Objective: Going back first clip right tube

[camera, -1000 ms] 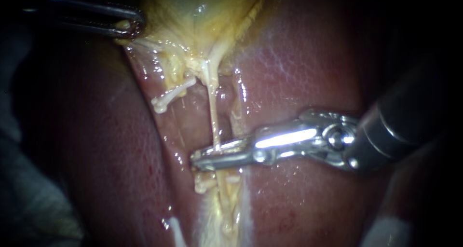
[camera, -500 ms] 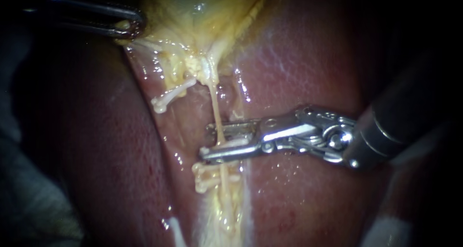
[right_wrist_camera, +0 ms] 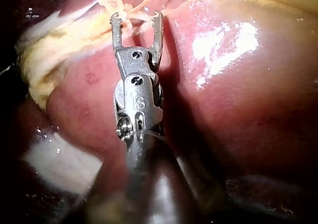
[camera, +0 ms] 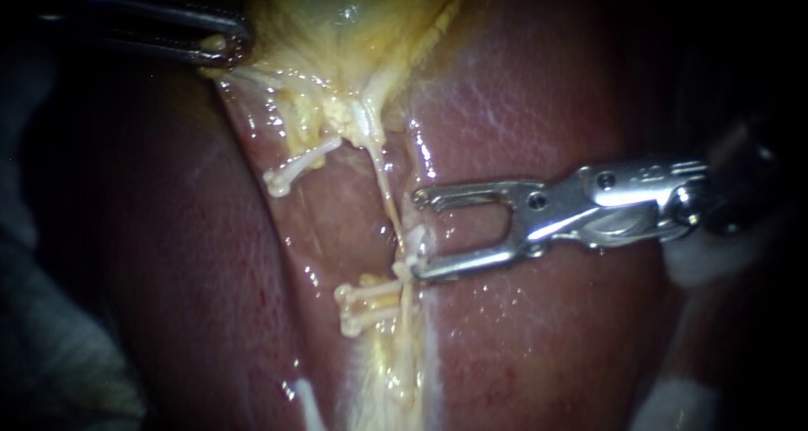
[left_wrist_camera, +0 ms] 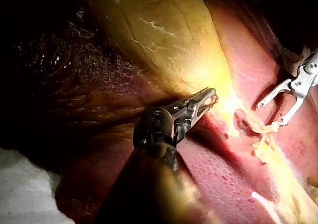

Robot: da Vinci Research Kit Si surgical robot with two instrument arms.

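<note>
- The left instrument (camera: 225, 48) (left_wrist_camera: 211, 96) is seen beside the edge of the gallbladder (camera: 337, 27) (left_wrist_camera: 164, 30). Its hand is clenched on that edge: the jaws lie nearly together and a small piece of yellow tissue is held between them.
- Below this hand, a short pale stub (camera: 299, 166) with a knobbed end is found on the wet tissue, well apart from both hands.
- The right tube (camera: 383, 187) is seen as a thin pale strand. It runs from the gallbladder's lower end and passes just in front of the tips of the right instrument's hand.
- A small whitish clip (camera: 412, 250) is placed on this tube, just beside the tip of the lower jaw. Whether the jaw touches it cannot be told.
- Two more pale knobbed pieces (camera: 366, 300) lie side by side near the tube, under that lower jaw tip.
- The right instrument (camera: 418, 233) (left_wrist_camera: 270, 112) (right_wrist_camera: 136, 18) has its hand released: a wide gap is shown between the jaws and nothing is gripped inside it.
- The liver (camera: 539, 103) (right_wrist_camera: 238, 95), red and shiny, lies under this hand.
</note>
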